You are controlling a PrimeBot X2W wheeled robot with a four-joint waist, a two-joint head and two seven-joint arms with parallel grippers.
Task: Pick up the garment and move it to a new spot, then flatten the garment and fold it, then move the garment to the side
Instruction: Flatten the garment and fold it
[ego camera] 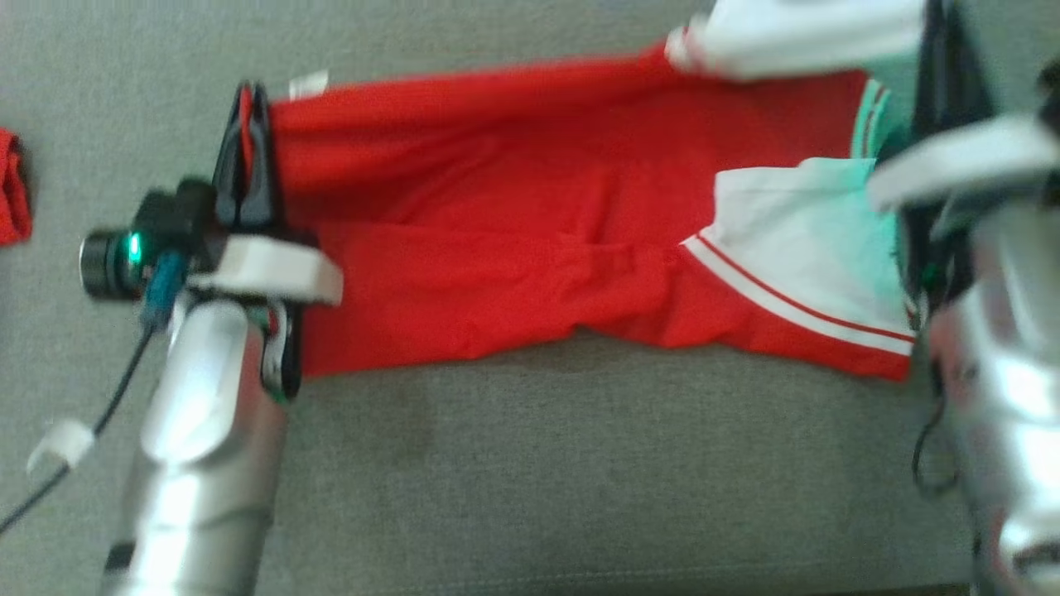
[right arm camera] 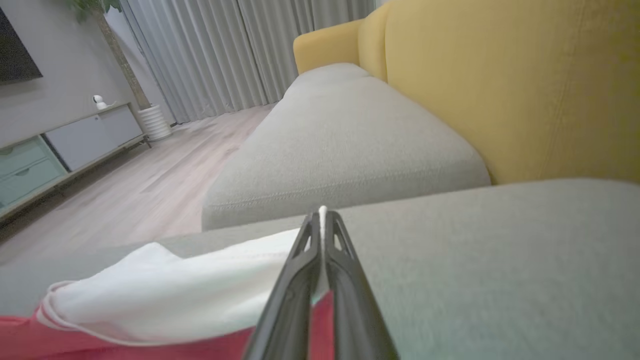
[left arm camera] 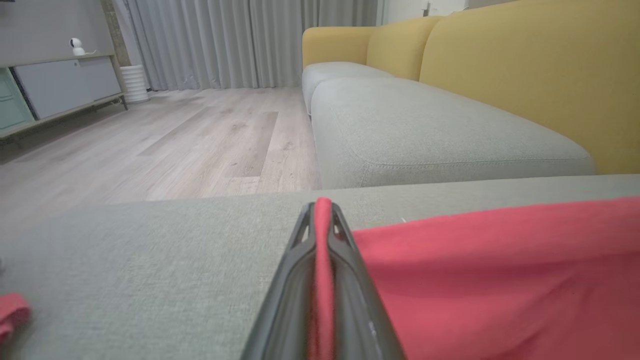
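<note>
The garment lies stretched in a long band across the grey cushion, red body in the middle, white sleeve toward the robot's right. The left end effector is clamped on the red edge at its left end, with a strip of red cloth pinched between the fingers. The right end effector is likewise closed on the cloth at the other end, with white fabric showing at its tips and red just below.

With both ends held and creases across the middle, this looks like the fold step. The fold is already under way. The next move probably calls for both arms to draw apart evenly, low over the cushion, so the wrinkles pull out without either pinch slipping. A second red cloth lies well apart at the left.
</note>
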